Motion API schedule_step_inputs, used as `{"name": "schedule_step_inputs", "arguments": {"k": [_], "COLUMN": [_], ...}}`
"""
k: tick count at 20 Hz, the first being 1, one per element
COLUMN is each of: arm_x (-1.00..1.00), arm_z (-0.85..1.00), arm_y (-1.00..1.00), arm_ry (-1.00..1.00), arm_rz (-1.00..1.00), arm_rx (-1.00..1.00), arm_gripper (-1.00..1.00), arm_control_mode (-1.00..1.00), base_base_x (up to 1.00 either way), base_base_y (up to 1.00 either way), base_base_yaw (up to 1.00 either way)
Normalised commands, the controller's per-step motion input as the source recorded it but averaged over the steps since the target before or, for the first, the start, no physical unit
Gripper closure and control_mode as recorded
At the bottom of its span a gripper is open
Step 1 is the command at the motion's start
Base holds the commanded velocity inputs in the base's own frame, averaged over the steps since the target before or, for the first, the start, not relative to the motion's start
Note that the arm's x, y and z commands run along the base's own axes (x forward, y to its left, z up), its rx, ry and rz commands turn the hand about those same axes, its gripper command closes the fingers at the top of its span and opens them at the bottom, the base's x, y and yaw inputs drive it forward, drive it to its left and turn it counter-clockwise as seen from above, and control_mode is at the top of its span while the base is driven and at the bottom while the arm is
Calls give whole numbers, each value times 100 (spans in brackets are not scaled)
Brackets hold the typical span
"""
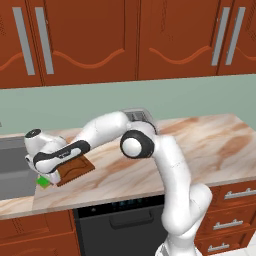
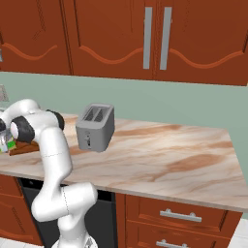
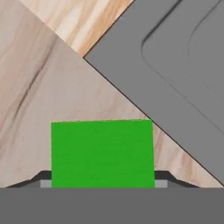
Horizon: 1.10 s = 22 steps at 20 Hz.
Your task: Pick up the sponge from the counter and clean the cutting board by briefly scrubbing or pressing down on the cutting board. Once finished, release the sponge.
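Hand view: gripper [image 3: 103,186] straddles the sponge [image 3: 102,153] on the counter [image 3: 39,78] — pinch not confirmable, cannot tell — seat squarely, then carry to cutting board [image 1: 74,171]

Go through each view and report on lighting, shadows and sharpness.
Left base view: flat even light, the arm's faint shadow on the counter. Right base view: soft, the toaster casting slight shade, no glare. Hand view: the sponge crisp-edged, uniformly green, counter texture blurry, no shadow.

Toaster [image 2: 96,127] stands behind cutting board [image 1: 74,170]; counter [image 1: 210,145] rightward lies open.
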Motion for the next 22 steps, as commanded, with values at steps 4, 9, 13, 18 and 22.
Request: {"name": "schedule_step_inputs", "arguments": {"k": [4, 9, 13, 18, 22], "arm_x": [-92, -95, -80, -3, 40], "arm_z": [-23, -29, -14, 36, 68], "arm_y": [-36, -50, -52, -54, -65], "arm_ry": [0, 0, 0, -1, 0], "arm_rz": [0, 0, 0, 0, -6], "arm_rx": [1, 7, 8, 1, 0], "arm_gripper": [100, 100, 100, 100, 100], "arm_control_mode": [-100, -100, -100, -100, -100], "base_base_x": [0, 0, 0, 0, 0], "base_base_y": [0, 0, 0, 0, 0], "base_base_yaw": [0, 0, 0, 0, 0]}}
